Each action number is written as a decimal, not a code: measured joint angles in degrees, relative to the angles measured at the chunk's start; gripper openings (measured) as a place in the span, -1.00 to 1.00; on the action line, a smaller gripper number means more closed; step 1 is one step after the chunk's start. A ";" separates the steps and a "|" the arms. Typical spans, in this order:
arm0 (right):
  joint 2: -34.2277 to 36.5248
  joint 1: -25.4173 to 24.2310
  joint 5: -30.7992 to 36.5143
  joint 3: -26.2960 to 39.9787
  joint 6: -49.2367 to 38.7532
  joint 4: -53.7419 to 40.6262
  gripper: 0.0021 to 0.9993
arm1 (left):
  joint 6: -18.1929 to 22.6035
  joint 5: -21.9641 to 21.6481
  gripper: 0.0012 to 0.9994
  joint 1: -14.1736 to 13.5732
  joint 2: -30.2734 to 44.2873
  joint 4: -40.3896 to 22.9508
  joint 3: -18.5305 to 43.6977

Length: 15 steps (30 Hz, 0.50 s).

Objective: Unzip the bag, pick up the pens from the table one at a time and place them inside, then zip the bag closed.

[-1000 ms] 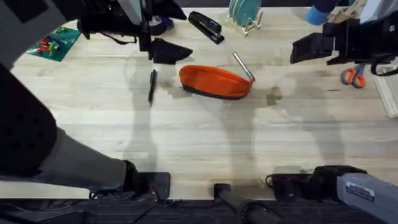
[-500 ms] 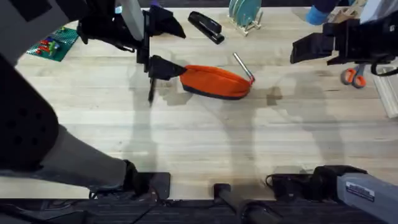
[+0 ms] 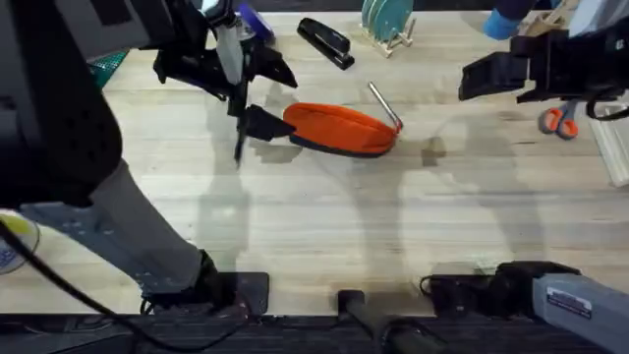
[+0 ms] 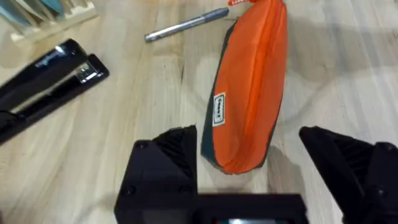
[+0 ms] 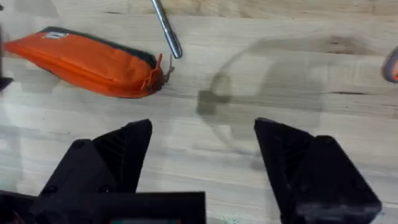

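Observation:
The orange bag (image 3: 341, 129) lies zipped on the table (image 3: 324, 226), its dark base toward me. My left gripper (image 3: 273, 99) hangs open at the bag's left end. In the left wrist view the bag (image 4: 249, 93) has its near end between the two black fingers (image 4: 168, 162), and I cannot tell whether they touch it. The silvery pen (image 3: 383, 104) lies just behind the bag's right end, also seen as the silvery pen (image 4: 186, 25). The dark pen (image 3: 239, 146) lies left of the bag, partly under the arm. My right gripper (image 3: 491, 77) hovers open, far right of the bag (image 5: 87, 62).
A black stapler (image 3: 324, 41) and a rack of teal plates (image 3: 386, 22) stand behind the bag. Orange-handled scissors (image 3: 560, 120) lie at the far right. A green board (image 3: 110, 61) sits at the back left. The table's front half is mostly bare wood.
My left gripper has moved down and closer to the bag, now bracketing its left end. The bag, pens and right arm have not moved.

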 joint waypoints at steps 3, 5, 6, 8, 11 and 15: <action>0.00 0.00 0.00 0.00 0.00 0.00 0.99 | 0.13 0.18 0.99 -0.40 1.82 0.12 0.00; 0.00 0.00 0.00 0.00 0.00 0.00 0.99 | 0.15 0.41 0.99 -0.61 2.58 0.24 0.00; 0.00 0.00 0.00 0.00 0.00 0.00 0.99 | 0.15 0.52 0.97 -0.69 2.79 0.24 0.00; 0.00 0.00 0.00 0.00 0.00 0.00 0.99 | 0.17 0.74 0.88 -0.79 2.87 0.52 0.02; 0.00 0.00 0.00 0.00 0.00 0.00 0.99 | 0.18 1.35 0.80 -0.77 2.87 0.63 0.02; 0.00 0.00 0.00 0.00 0.00 0.00 0.99 | 0.17 2.06 0.65 -0.77 2.87 0.65 0.02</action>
